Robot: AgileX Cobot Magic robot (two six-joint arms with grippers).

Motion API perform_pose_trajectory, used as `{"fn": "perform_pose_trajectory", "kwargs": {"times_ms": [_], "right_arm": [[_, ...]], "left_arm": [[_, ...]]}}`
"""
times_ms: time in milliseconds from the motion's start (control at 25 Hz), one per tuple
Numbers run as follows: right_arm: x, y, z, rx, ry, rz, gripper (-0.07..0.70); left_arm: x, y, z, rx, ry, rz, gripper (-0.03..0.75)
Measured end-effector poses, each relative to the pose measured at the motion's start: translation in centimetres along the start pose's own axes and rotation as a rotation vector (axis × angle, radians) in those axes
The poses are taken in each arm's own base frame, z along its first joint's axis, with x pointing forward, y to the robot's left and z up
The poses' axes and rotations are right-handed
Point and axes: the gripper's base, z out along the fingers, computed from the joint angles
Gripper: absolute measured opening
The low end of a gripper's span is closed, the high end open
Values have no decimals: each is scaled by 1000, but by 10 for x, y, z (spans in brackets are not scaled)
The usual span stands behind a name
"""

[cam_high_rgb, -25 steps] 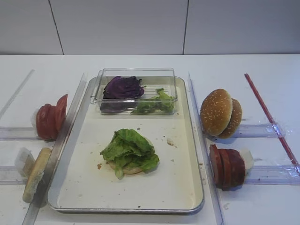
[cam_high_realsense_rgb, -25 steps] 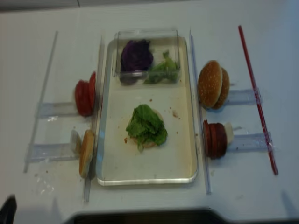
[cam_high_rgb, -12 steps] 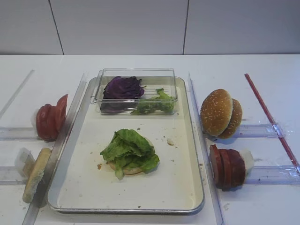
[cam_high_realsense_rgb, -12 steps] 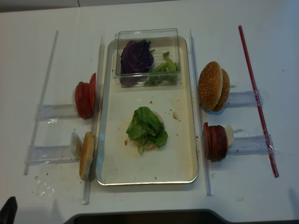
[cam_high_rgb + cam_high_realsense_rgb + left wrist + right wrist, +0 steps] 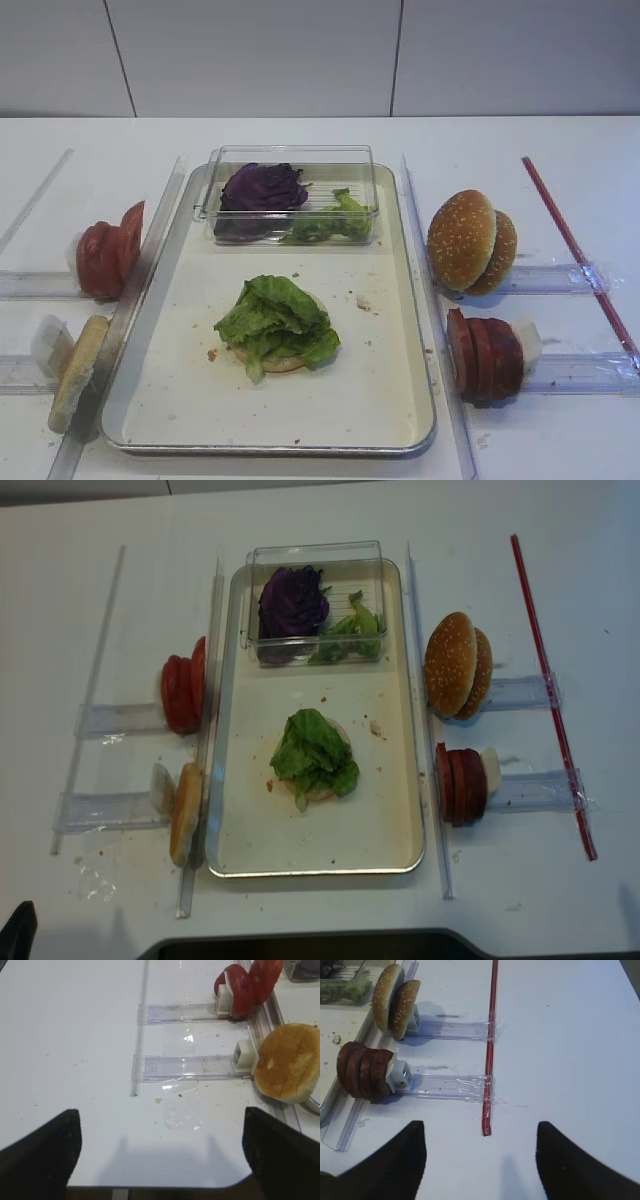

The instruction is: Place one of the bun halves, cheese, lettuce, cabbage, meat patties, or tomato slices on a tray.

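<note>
Exterior high, tray: I see the large shallow metal tray with silver rim in the middle of the white table. A bright green crinkled lettuce clump lies on a pale flat bun half near the tray centre.
Exterior high, box: a small clear plastic box at the tray's far end holds the dark purple cabbage clump and more green leaves.
Realsense view, sides: pinkish-red tomato slices stand left of the tray, dark red-brown meat patties and golden sesame bun domes right of it.
Right wrist, gripper: the right gripper is spread apart above bare table and grasps nothing; a thin red strip lies ahead.
Left wrist, gripper: the left gripper is spread wide and holds nothing.
</note>
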Motion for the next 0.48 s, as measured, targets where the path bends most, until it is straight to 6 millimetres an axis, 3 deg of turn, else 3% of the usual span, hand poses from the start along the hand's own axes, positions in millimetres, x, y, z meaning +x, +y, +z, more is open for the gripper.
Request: {"fn": "perform_pose_trajectory", "kwargs": {"times_ms": [480], "right_arm": [[0, 0, 0, 0, 0, 2, 491]], "left_arm": [[0, 0, 0, 0, 0, 0, 599]]}}
